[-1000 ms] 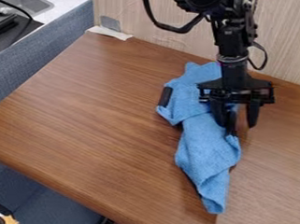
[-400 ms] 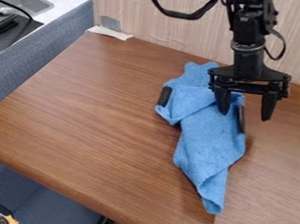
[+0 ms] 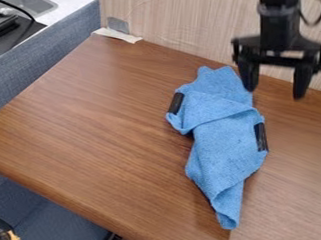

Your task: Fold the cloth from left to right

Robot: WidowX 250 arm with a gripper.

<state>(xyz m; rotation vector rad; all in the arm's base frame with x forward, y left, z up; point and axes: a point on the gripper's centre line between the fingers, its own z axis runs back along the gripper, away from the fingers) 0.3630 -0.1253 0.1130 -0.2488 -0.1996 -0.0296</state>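
Blue cloth (image 3: 222, 139), lower left of jaws, folded over itself, underside hidden. Black gripper (image 3: 274, 94), arm cut off above, jaws wide apart, empty; one fingertip at cloth's edge, touch hard to call!

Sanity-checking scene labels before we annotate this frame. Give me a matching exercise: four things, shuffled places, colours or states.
Things:
1. cloth
2. gripper
3. table
4. sink

Descriptions:
A. brown, wood-grained
B. top left corner of the view
C. blue, with uneven folds
D. fingers apart, near the cloth's far end

Pairs: 1-C, 2-D, 3-A, 4-B
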